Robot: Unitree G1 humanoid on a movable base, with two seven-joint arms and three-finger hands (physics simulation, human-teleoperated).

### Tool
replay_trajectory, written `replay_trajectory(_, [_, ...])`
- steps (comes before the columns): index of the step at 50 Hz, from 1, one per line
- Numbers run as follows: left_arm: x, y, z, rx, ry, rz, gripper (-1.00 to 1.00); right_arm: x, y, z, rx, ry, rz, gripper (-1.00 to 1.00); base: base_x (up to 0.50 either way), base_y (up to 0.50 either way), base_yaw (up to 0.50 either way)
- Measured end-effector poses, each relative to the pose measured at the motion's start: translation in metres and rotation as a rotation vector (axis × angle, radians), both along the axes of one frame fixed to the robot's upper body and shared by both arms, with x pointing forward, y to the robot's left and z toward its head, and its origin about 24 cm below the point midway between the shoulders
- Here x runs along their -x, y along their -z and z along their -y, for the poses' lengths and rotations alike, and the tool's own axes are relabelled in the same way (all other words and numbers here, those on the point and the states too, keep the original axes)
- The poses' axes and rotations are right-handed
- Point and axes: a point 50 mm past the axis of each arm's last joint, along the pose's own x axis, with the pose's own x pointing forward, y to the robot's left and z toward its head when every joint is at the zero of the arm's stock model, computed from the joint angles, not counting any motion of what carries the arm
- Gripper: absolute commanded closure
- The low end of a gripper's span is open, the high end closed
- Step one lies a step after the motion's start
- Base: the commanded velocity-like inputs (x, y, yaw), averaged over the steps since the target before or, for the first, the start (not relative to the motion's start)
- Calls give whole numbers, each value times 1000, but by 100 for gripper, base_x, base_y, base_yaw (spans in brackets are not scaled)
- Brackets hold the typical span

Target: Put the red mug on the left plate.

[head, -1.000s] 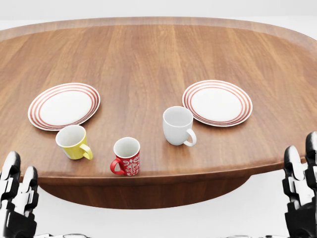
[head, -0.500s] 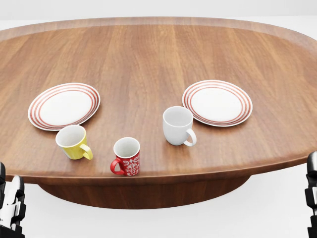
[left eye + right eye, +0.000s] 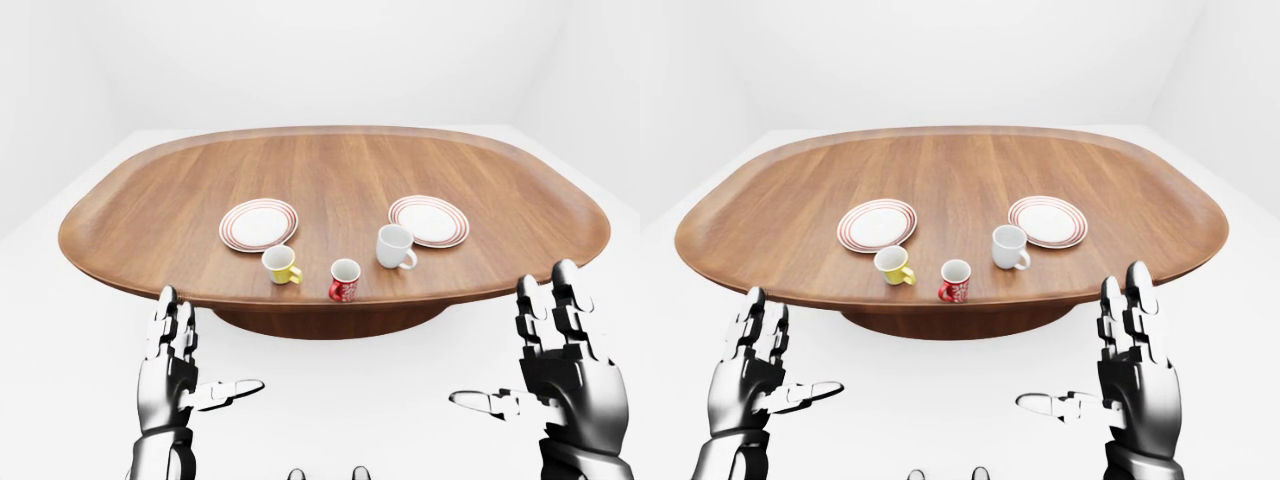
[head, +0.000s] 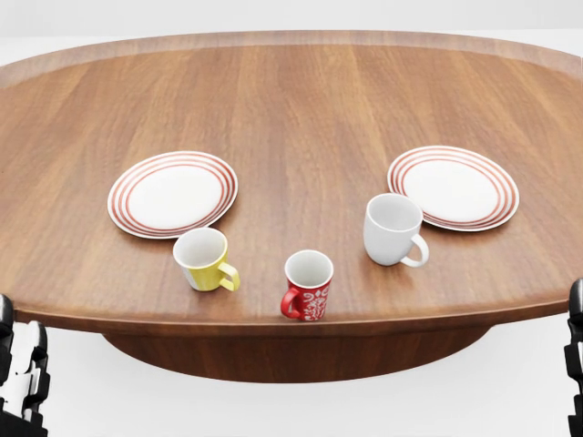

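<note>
The red mug (image 4: 308,287), with a white pattern, stands near the table's lower edge in the head view, handle to the left. The left plate (image 4: 173,194), white with red rings, lies up and to the left of it and carries nothing. A yellow mug (image 4: 204,259) stands between the two. My left hand (image 3: 205,345) and right hand (image 3: 505,345) hang open below the table edge, fingers spread upward, holding nothing. Both are well short of the mugs. The head view catches only slivers of them at its bottom corners.
A white mug (image 4: 393,229) stands right of the red mug, and a second ringed plate (image 4: 453,188) lies beyond it. The oval wooden table (image 4: 301,109) has a raised rim and rests on a central pedestal. White floor surrounds it.
The whole head view has shifted: table, plates and mugs all sit further right, so the camera moved. My hands dropped lower in that view compared with further back.
</note>
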Motion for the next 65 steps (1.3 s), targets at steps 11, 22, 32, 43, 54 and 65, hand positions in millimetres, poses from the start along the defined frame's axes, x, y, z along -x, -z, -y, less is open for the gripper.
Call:
replay_trajectory(11, [-1,0,0,-3,3,0,-100,-1,0,0,-2,4,0,-100,0,50,0])
replay_trajectory(22, [-1,0,0,-4,6,-1,-100,-1,0,0,-4,8,1,-100,0,50,0])
replay_trajectory(32, [-1,0,1,-5,8,-1,-100,0,0,0,-4,13,1,-100,0,50,0])
replay_trajectory(43, [-1,0,1,-6,11,-1,-100,-1,0,1,-4,14,2,-100,0,50,0])
replay_trajectory(54, [-2,0,1,-9,11,0,-100,-2,1,0,-3,3,-2,-100,0,25,0])
replay_trajectory(65, [-1,1,1,-10,12,-6,-100,-1,0,0,-7,-9,1,-100,41,0,0])
